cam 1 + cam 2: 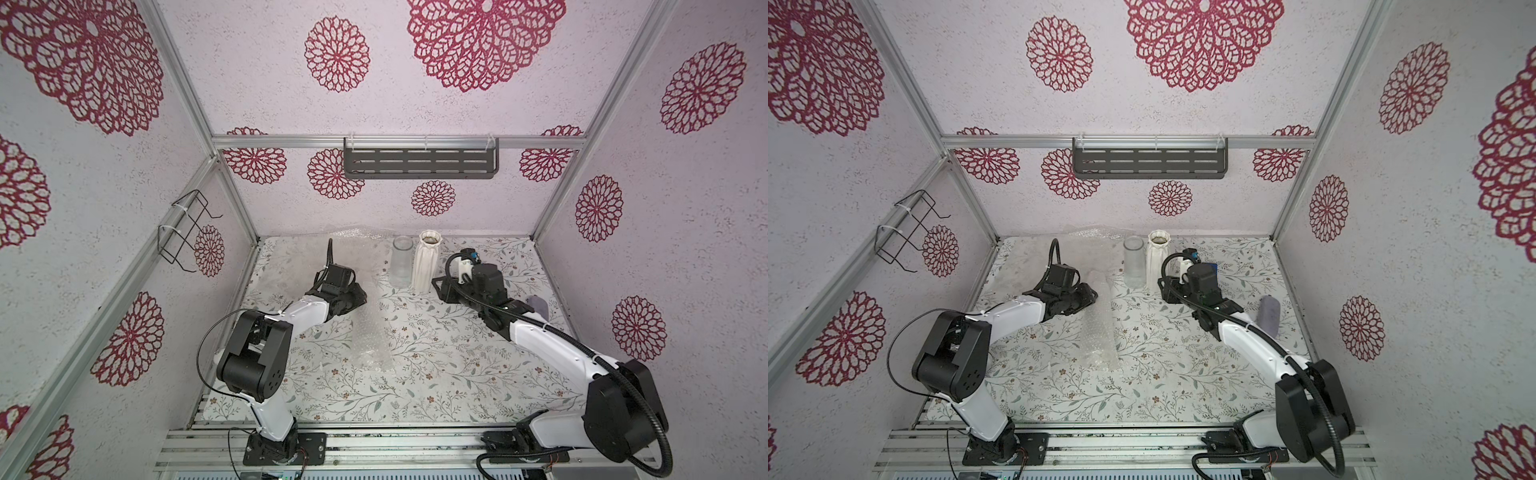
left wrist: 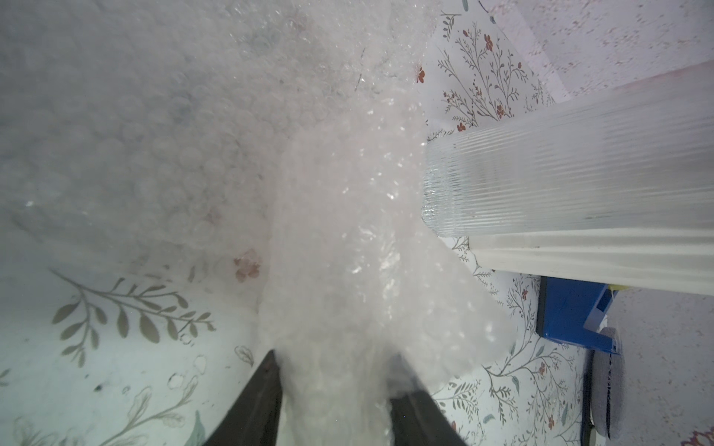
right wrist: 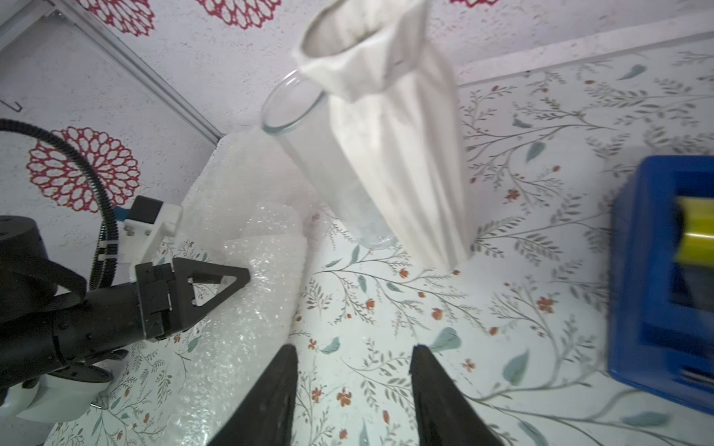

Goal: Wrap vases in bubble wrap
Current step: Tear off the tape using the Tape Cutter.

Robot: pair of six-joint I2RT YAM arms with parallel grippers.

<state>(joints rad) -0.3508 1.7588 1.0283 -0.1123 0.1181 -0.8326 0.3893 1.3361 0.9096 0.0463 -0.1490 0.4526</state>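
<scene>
A long rolled bundle of bubble wrap (image 1: 370,336) (image 1: 1100,332) lies on the table's middle; what it holds is hidden. My left gripper (image 1: 358,297) (image 2: 336,359) is shut on the bundle's far end, crinkled wrap filling the gap between its fingers. A clear glass vase (image 1: 401,262) (image 3: 309,154) and a white ribbed vase (image 1: 426,262) (image 3: 398,154) stand upright side by side at the back. My right gripper (image 1: 440,286) (image 3: 353,349) is open high above the table, in front and to the right of the white vase, with only tablecloth between its fingers.
A flat bubble wrap sheet (image 1: 328,249) covers the back left of the table. A blue tape dispenser (image 3: 657,270) (image 1: 1212,266) sits behind my right wrist. A grey-purple object (image 1: 1268,316) lies near the right wall. A wire rack (image 1: 187,232) hangs on the left wall.
</scene>
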